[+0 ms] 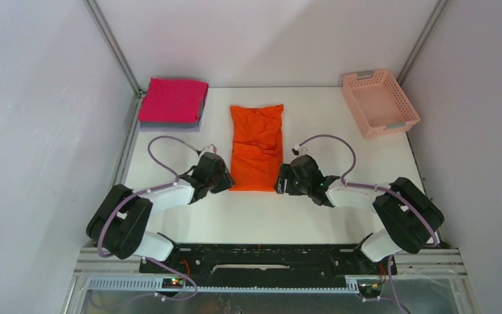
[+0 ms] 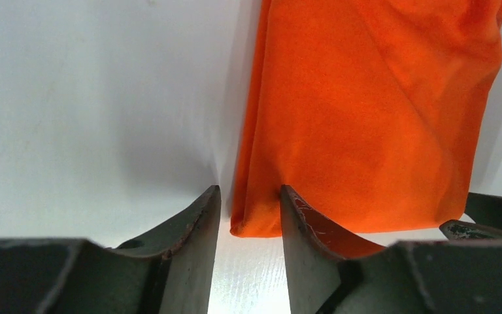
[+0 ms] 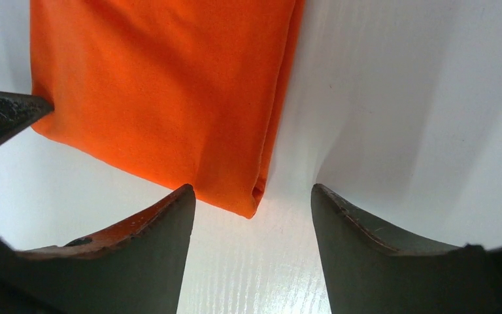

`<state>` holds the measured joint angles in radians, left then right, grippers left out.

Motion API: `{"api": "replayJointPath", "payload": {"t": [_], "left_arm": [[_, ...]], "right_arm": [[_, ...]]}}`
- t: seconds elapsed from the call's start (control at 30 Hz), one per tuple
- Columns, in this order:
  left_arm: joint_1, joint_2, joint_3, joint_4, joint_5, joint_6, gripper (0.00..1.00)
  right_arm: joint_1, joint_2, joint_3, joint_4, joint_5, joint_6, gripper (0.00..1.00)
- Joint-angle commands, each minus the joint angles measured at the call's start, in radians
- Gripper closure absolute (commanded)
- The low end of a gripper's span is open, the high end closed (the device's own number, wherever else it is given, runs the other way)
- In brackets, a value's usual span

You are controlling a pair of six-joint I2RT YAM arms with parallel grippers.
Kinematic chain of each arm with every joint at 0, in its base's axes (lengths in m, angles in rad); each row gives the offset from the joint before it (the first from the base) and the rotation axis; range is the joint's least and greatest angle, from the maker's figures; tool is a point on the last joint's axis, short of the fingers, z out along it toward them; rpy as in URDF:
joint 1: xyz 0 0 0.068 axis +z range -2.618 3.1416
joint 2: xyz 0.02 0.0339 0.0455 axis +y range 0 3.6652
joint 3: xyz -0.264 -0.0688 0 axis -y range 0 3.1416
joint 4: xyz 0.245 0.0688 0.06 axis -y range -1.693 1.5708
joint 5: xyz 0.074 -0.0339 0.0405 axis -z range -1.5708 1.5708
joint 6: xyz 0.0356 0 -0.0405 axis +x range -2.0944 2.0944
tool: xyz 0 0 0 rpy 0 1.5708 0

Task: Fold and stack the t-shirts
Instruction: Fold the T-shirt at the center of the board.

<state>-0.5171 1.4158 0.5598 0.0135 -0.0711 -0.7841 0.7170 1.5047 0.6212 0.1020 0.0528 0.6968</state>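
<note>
- Straddling the orange t-shirt [image 1: 256, 147] at its 2 near corners: left tool [image 2: 248, 191] and right tool [image 3: 253, 190], both agape, gripping nothing.
- Shirt lies as a long strip mid-tabletop [image 1: 340, 137]; folded magenta t-shirt [image 1: 173, 99] far left.
- Recommended: pinch all layers at both corners together, lift evenly.

A white tabletop [image 1: 261, 216] is shown, on which an orange t-shirt [image 1: 256, 147], folded into a long strip, is laid flat at the middle. A grey folded shirt [image 1: 170, 124] is set at the far left corner, topped by a magenta shirt [image 1: 173, 99]. A pale pink lattice basket [image 1: 354, 110] is placed at the far right corner
</note>
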Motion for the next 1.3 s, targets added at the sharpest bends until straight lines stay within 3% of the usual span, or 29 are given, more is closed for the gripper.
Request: {"api": "replayJointPath", "payload": {"t": [0.0,0.2,0.4,0.43,0.5,0.53,0.77,0.93,1.13,1.27], "left_arm": [[-0.029,0.004,0.004,-0.094,-0.006,-0.004,0.57],[-0.044,-0.022,-0.039,-0.095,-0.02,-0.024,0.61],[-0.045,0.035,-0.013,-0.069,-0.037,-0.017,0.72],[-0.046,0.046,-0.004,-0.067,-0.038,-0.012,0.77],[-0.046,0.069,0.015,-0.087,-0.042,-0.007,0.96],[-0.046,0.074,0.021,-0.094,-0.046,-0.005,0.99],[-0.045,0.035,-0.034,-0.058,-0.043,-0.004,1.0],[-0.047,0.015,-0.059,-0.046,-0.044,-0.011,1.0],[-0.1,-0.066,-0.167,-0.046,-0.054,-0.054,1.0],[-0.215,-0.212,-0.324,-0.054,-0.1,-0.121,1.0]], "right_arm": [[0.008,0.007,-0.003,0.036,0.041,0.039,0.33],[0.019,0.013,-0.003,0.033,0.056,0.053,0.36],[0.033,0.04,-0.003,0.047,0.04,0.07,0.41],[0.035,0.043,-0.002,0.046,0.038,0.072,0.42],[0.039,0.049,-0.003,0.039,0.04,0.083,0.43],[0.043,0.051,-0.003,0.033,0.046,0.088,0.44],[0.056,0.085,-0.003,0.055,0.052,0.118,0.65],[0.06,0.096,-0.004,0.034,0.053,0.128,0.99],[0.098,0.01,-0.072,-0.032,0.011,0.126,1.0],[0.14,-0.092,-0.182,-0.06,-0.094,0.124,1.0]]}}
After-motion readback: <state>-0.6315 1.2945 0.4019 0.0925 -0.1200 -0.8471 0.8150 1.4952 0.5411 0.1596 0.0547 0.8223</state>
